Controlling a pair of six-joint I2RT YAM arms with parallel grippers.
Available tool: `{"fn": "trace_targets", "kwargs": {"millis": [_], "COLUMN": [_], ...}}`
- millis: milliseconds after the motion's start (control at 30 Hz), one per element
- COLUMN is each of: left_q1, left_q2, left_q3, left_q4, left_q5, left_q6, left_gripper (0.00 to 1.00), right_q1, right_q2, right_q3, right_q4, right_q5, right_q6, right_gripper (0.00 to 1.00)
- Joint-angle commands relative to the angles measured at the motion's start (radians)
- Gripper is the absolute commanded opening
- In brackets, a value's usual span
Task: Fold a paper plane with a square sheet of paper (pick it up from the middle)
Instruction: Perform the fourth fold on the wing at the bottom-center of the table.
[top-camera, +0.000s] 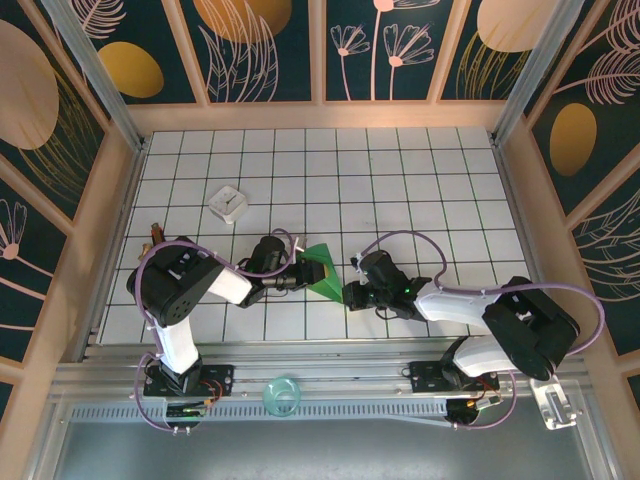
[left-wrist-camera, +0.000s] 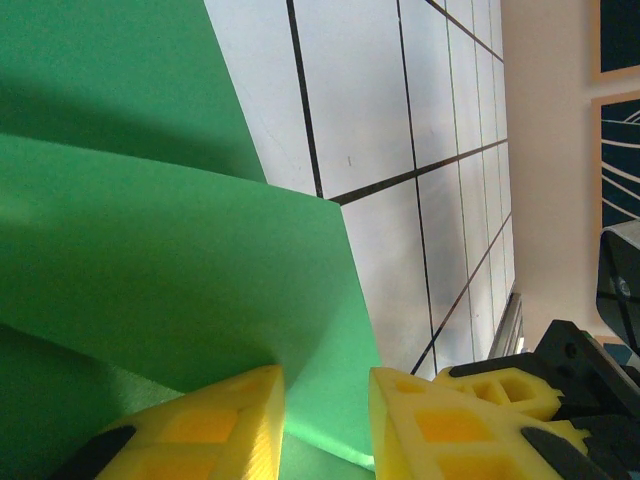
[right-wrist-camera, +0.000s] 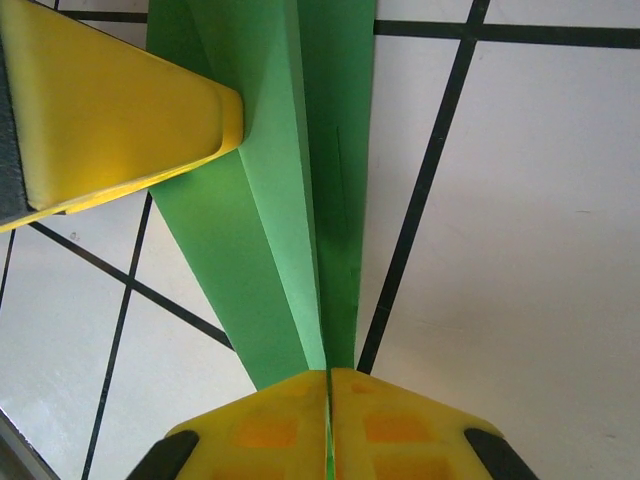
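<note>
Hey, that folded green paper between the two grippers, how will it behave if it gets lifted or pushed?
The green paper is thin, so probably light and apt to slide across the smooth tiles. Its lengthwise folds likely stiffen it, yet the flaps look loose and may spring open or crumple.

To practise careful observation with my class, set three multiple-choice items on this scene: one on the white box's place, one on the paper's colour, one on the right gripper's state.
1. The white box lies: A) between the grippers B) on the tiled table, left of and beyond the folded paper C) on the metal rail
2. The folded paper is: A) red B) blue C) green
3. The right gripper is: A) shut on the folded paper B) wide open C) shut on the white box
Answers: 1 B, it sits apart on the tiles; 2 C, green in every view; 3 A, its yellow fingers meet on the paper's end.
</note>
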Motion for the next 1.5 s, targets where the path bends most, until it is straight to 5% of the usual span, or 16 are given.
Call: {"fn": "trace_targets", "kwargs": {"millis": [0, 833, 1467], "left_q1": [0.006, 0.005, 0.005], "left_q2": [0.025, 0.011, -0.009], "left_q3": [-0.01, -0.039, -0.018], "left_q4": [-0.048, -0.036, -0.088], "left_q5": [-0.021, -0.054, -0.063], "left_q6": [0.026, 0.003, 0.025], "left_gripper": [0.3, 0.3, 0.3], "right_q1": [-0.006, 0.105, 0.08], "right_q2": [-0.014, 0.048, 0.065], "right_q3": [0.01, 0.057, 0.023], "right_q4": [-0.014, -0.04, -0.006], "right_q5": [-0.009, 0.069, 0.044], "right_q6": [-0.012, 0.003, 0.028], "right_gripper": [0.09, 0.0, 0.0]}}
